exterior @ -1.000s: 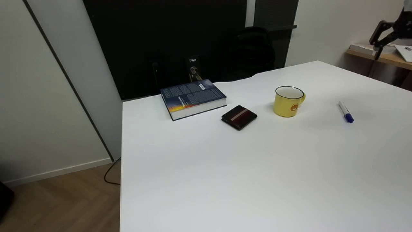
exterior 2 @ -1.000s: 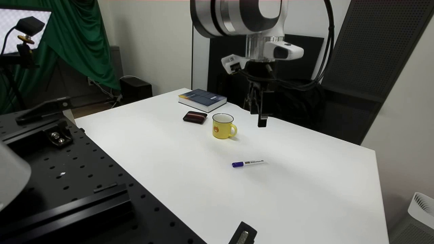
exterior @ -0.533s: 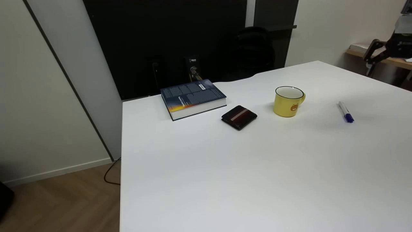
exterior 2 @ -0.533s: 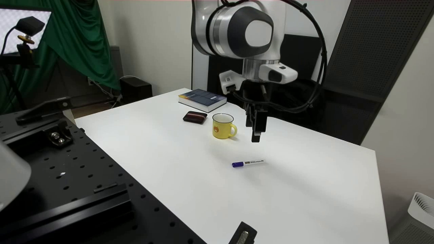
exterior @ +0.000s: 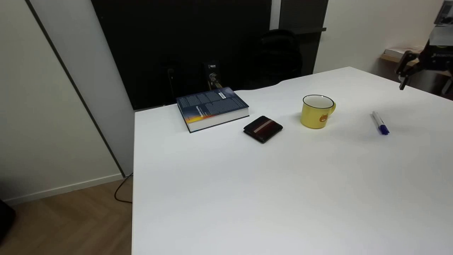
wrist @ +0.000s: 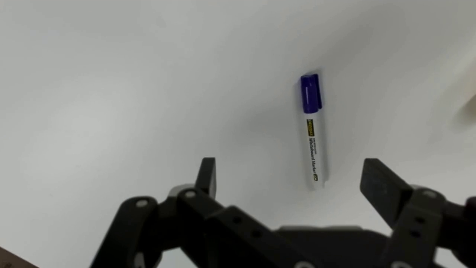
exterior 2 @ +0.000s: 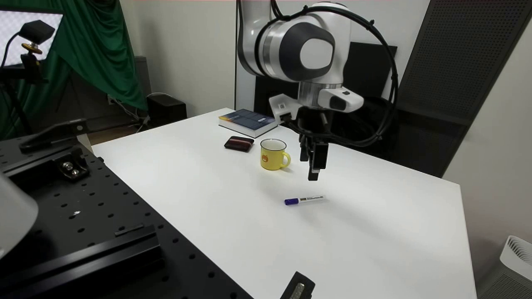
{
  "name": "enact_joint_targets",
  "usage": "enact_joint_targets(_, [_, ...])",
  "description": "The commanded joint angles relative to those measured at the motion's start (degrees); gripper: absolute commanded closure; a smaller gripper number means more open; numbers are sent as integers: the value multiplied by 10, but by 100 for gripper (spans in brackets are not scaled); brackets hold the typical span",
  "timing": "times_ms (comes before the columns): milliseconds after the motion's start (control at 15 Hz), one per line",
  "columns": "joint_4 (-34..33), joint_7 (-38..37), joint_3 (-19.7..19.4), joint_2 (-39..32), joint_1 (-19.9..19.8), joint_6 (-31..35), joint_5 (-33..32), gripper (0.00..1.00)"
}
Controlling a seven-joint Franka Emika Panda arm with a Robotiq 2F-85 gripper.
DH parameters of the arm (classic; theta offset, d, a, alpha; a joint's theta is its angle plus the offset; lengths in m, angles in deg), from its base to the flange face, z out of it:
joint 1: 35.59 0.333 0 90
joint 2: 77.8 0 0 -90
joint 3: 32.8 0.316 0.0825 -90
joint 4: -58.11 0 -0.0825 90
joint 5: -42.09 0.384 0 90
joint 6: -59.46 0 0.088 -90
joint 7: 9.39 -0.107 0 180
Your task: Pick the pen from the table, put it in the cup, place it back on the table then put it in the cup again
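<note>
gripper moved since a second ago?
Yes, down: in an exterior view, the gripper now ends lower in frame than the cup; earlier it ended about level with the cup's middle.

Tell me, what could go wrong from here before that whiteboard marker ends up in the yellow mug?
The gripper is open, but in the wrist view the whiteboard marker below shows off-centre in the gap, so one jaw might push it first.
The jaws also appear level with the marker's white end; a grip there might let it tilt when lifted.
The yellow mug stands upright on the table, so a bump might tip it.
</note>
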Motion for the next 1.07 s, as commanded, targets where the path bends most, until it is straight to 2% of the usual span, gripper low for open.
enact_joint_targets(0, [-3, 16, -7, -2, 10, -3, 21, 0])
enact_joint_targets(200, [-4, 12, -16, -12, 27, 18, 17, 0])
enact_joint_targets(400, [-14, 14, -7, -38, 36, 49, 26, 0])
enact_joint_targets(733, [-48, 18, 28, -94, 25, 86, 65, 0])
enact_joint_targets(1000, [-94, 17, 28, -140, 28, 95, 83, 0])
